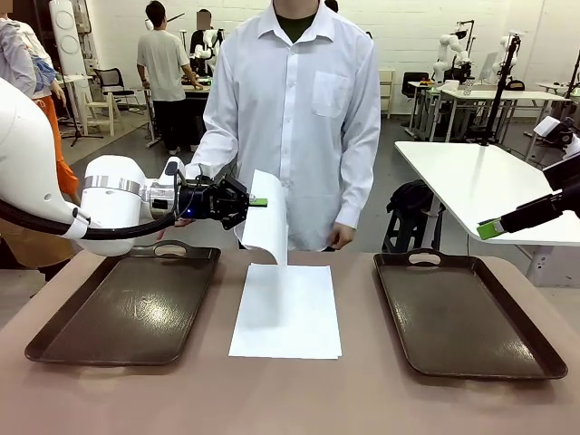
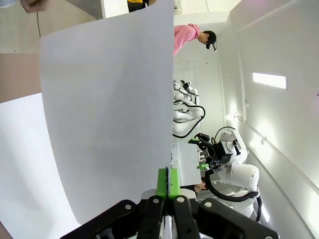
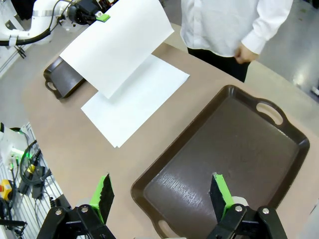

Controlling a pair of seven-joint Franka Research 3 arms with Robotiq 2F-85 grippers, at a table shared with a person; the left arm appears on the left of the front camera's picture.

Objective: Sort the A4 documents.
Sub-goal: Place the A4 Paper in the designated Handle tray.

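My left gripper [image 1: 256, 201] is shut on the edge of a white A4 sheet [image 1: 267, 222] that hangs curled above the table's middle. In the left wrist view the green pads [image 2: 168, 183] pinch that sheet [image 2: 107, 109] at its lower edge. More white A4 paper [image 1: 287, 311] lies flat on the table between the two trays, also seen as paper [image 3: 134, 99] from the right wrist. My right gripper [image 3: 162, 195] stands open and holds nothing, hovering above the right tray [image 3: 234, 159]; its green fingertip [image 1: 489, 229] shows at the right.
A dark brown left tray [image 1: 127, 308] and the right tray [image 1: 467, 317] flank the paper. A person in a white shirt [image 1: 294, 109] stands at the far edge, one hand [image 1: 341, 237] low by the table. White tables stand behind.
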